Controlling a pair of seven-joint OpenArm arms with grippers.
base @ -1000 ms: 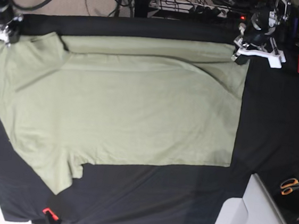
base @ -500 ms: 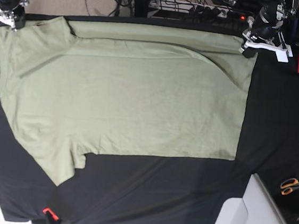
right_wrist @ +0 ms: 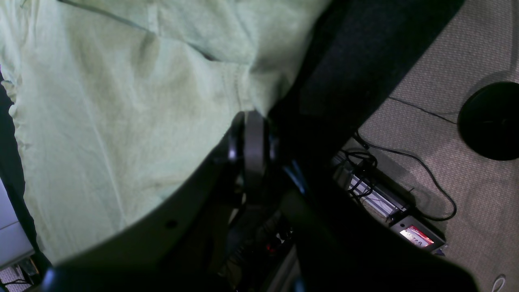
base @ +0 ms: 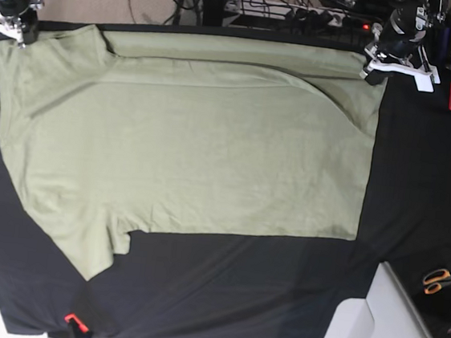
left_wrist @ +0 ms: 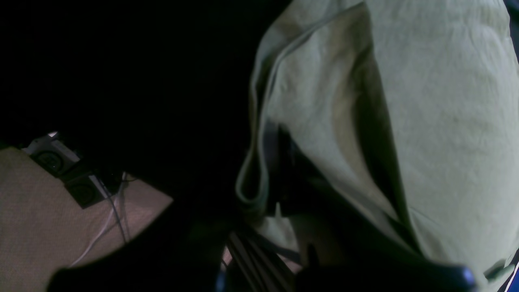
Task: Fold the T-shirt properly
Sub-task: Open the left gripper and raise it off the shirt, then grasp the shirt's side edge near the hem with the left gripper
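The T-shirt (base: 188, 141) lies spread out on the black table (base: 425, 190), filling the middle and left of the base view. Its far edge runs along the top of the frame.

The left gripper (base: 373, 71) sits at the upper right of the base view, at the shirt's top right corner. Its fingers are closed, and they pinch the hem of the shirt there. In the left wrist view the green cloth bunches up right at the dark fingers (left_wrist: 279, 170).

The right gripper (base: 18, 32) sits at the upper left of the base view, at the shoulder end. Its fingers (right_wrist: 251, 138) are closed on the cloth edge too.

Both arms hold the same long edge, one at each end. I think they do this so the edge stays straight and flat. One sleeve (base: 92, 244) sticks out at the lower left.

Orange scissors (base: 440, 280) lie at the lower right, well apart from the shirt.
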